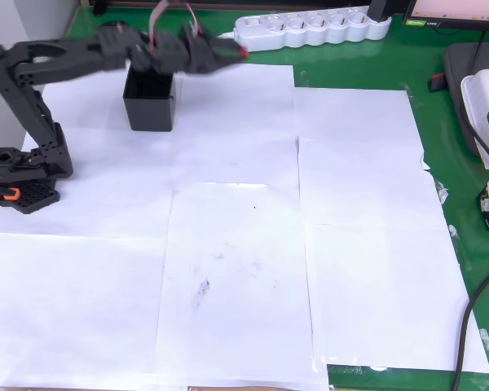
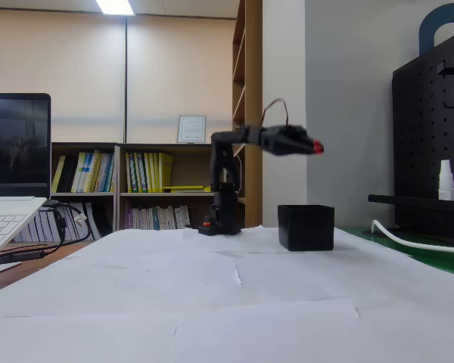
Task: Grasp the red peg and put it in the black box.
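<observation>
The black box (image 1: 151,102) stands open-topped on the white paper at the back left of the overhead view, and right of centre in the fixed view (image 2: 306,227). My gripper (image 1: 232,55) hangs in the air just right of the box, blurred by motion. In the fixed view my gripper (image 2: 312,146) is high above the box, about level with the arm's shoulder. The red peg (image 1: 244,54) shows as a small red spot at the fingertips, and the same red peg (image 2: 317,147) sits at the tip in the fixed view, so the gripper is shut on it.
White paper sheets (image 1: 244,244) cover a green mat. A white power strip (image 1: 314,26) lies along the back edge. A laptop (image 2: 11,181) stands at the left in the fixed view. Cables and devices (image 1: 485,106) crowd the right edge.
</observation>
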